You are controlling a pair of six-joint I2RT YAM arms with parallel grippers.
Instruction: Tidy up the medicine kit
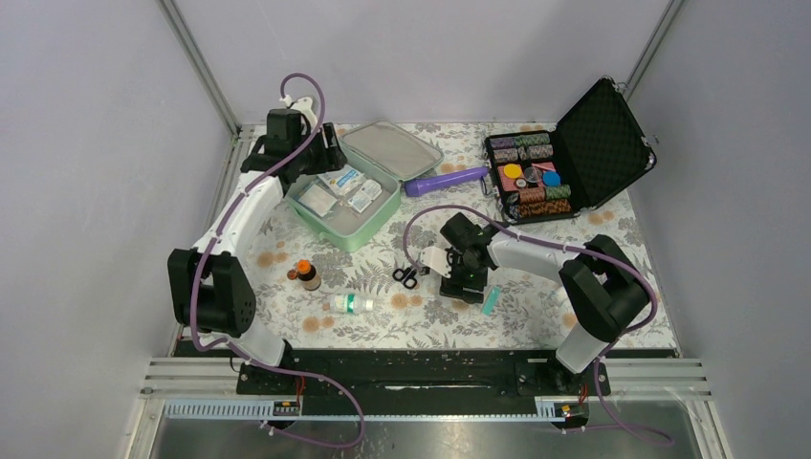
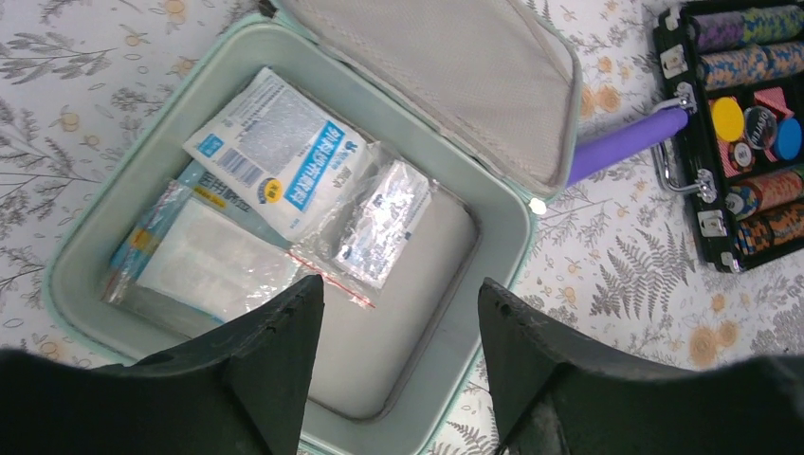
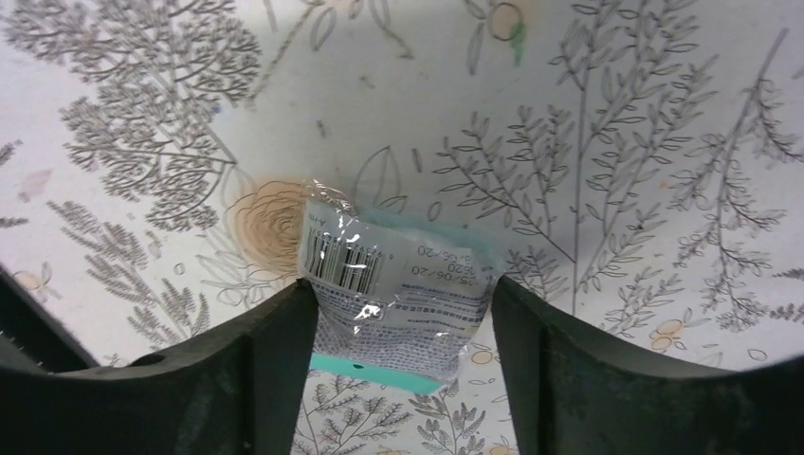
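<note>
1. The medicine kit (image 1: 339,234) lies open with its lid tipped back. Sealed dressing packets (image 2: 275,152) lie flat in its grey base.
2. The left gripper (image 2: 398,289) hovers over the kit's base, its fingers spread and holding nothing.
3. In front of the kit and to its right, the right gripper (image 3: 400,289) brackets a barcoded sachet (image 3: 398,275). A finger meets each edge, but I cannot tell whether it is pinched.
4. In front of the kit are scissors (image 1: 406,277), a brown bottle (image 1: 306,274) and a white bottle (image 1: 351,304) lying on its side.
5. A purple cylinder (image 1: 445,180) lies just right of the kit.
</note>
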